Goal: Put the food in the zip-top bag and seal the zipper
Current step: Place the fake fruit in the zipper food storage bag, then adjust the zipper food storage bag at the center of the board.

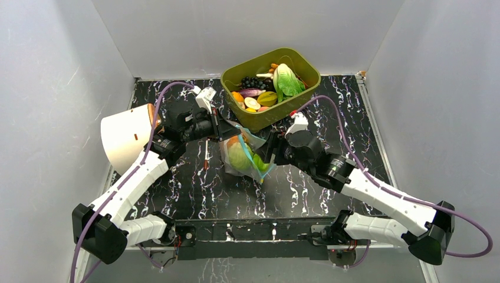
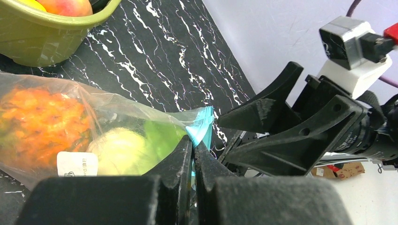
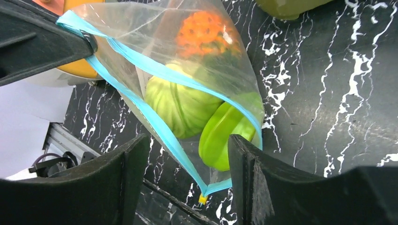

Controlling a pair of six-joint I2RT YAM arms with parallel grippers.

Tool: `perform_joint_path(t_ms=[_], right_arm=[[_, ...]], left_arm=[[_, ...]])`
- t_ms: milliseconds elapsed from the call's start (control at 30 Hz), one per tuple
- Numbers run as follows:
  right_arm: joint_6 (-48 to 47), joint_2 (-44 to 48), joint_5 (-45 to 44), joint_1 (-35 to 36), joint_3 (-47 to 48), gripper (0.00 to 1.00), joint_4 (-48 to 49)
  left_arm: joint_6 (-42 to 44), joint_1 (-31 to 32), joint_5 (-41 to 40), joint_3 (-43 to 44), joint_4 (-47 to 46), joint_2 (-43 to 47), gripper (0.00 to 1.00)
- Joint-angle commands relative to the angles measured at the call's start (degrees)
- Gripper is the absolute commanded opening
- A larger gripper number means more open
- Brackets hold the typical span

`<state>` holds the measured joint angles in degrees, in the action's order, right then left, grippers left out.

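Observation:
The clear zip-top bag [image 1: 243, 158] hangs over the middle of the black marbled table. Inside it are an orange pineapple [image 3: 204, 30], a pale-green cabbage [image 3: 183, 105] and a bright green fruit [image 3: 225, 138]. Its light-blue zipper [image 3: 155, 70] gapes open, with a small yellow slider [image 3: 202, 199] at the low corner. My left gripper [image 2: 193, 140] is shut on the zipper strip [image 2: 201, 127] at the bag's upper corner. My right gripper [image 3: 187, 143] is open, its fingers [image 3: 129, 173] on either side of the slider corner.
An olive-green tub [image 1: 306, 68] with more toy food, among it a cabbage [image 1: 288, 79], stands at the back right of the table [image 1: 200, 194]. A white cone-shaped object [image 1: 124, 135] sits at the left edge. Grey walls enclose the table.

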<state>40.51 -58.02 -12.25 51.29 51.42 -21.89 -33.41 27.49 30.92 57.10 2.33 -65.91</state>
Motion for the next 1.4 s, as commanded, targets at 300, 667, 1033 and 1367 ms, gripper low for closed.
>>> perform_joint_path(t_ms=[300,667,1033,1367], right_arm=[[-3.56,-2.13,-8.06,0.30,-0.17,0.50,-4.95],[-3.95,0.33,-0.07,0.30,5.46,0.00,1.60],[-2.35,-3.30,-5.45,0.25,-1.07,0.00,3.50],[-6.50,1.33,-9.31,0.30,-0.77,0.08,5.63]], left_arm=[[-0.07,-0.25,1.60,0.03,-2.90,3.53,0.00],[0.87,-0.29,0.83,1.01,-0.57,3.84,0.00],[1.87,-0.24,1.01,1.88,1.17,3.56,0.00],[2.48,-0.24,2.85,1.17,-0.13,3.81,0.00]])
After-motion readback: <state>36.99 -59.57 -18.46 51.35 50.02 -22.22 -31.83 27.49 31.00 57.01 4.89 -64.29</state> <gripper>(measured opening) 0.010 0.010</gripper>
